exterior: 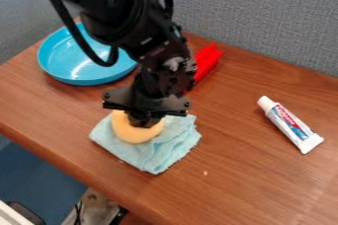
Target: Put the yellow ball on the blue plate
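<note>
The yellow ball point(126, 128) rests on a pale teal cloth point(161, 146) in the middle of the table. My gripper point(141, 120) comes down on it from above, with its black fingers closed on the ball's sides, and covers the ball's top and right half. The blue plate point(55, 59) sits at the back left of the table, partly behind the arm, and nothing lies in the part of it that shows.
A white toothpaste tube point(290, 123) lies on the right of the wooden table. A red object point(208, 58) sits behind the gripper. The table's front edge point(79, 170) runs close to the cloth.
</note>
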Controlling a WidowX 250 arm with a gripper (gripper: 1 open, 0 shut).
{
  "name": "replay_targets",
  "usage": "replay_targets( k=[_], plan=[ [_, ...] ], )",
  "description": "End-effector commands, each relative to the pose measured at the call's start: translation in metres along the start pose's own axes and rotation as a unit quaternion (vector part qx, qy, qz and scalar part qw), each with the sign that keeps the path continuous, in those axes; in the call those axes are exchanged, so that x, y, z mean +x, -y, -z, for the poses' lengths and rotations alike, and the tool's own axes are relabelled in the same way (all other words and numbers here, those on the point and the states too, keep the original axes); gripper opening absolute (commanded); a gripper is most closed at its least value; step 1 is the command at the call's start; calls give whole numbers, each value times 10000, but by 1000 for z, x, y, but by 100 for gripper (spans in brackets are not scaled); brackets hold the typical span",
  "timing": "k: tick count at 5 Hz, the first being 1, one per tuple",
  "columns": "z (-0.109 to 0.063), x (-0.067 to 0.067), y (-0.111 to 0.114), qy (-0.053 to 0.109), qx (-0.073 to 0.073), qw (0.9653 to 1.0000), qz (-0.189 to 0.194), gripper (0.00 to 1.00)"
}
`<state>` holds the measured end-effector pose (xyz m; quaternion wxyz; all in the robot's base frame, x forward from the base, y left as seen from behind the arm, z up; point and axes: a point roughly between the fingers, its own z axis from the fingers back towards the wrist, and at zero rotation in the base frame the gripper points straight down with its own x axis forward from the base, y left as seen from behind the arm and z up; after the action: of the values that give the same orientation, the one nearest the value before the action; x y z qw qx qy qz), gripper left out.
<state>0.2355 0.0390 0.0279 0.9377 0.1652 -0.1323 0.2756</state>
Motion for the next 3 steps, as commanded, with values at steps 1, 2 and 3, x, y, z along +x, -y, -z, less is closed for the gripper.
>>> replay_targets(
  k=[1, 2, 3],
  plan=[
    [24, -23, -23, -692, 559, 9960, 15, 100],
    [26, -25, -25, -761, 607, 9952, 24, 100],
    [27, -27, -26, -819, 646, 9945, 36, 100]
  ],
)
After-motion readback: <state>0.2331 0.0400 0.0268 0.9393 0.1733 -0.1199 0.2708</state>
